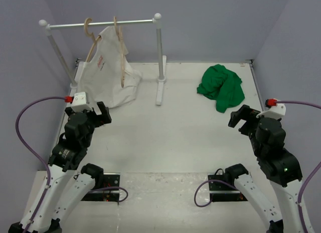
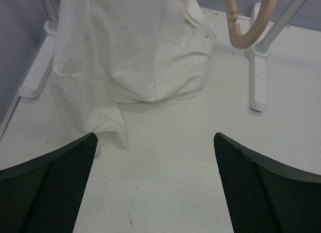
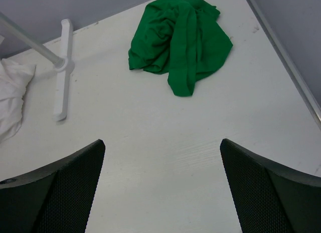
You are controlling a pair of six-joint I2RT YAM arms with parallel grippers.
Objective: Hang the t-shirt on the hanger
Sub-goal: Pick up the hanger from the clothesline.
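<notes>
left gripper (image 2: pixel 154 139), spread, faces the hanger (image 2: pixel 241 41) and white shirt (image 2: pixel 135 47); right gripper (image 3: pixel 162 142), spread, faces the t-shirt (image 3: pixel 175 37).

Bright, even, diffuse light with only faint soft shadows; all views reasonably sharp, no glare.

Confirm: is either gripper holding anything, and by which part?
Nothing is held. The left gripper and the right gripper are both open and empty; the green t-shirt lies crumpled ahead of the right one, untouched.
</notes>
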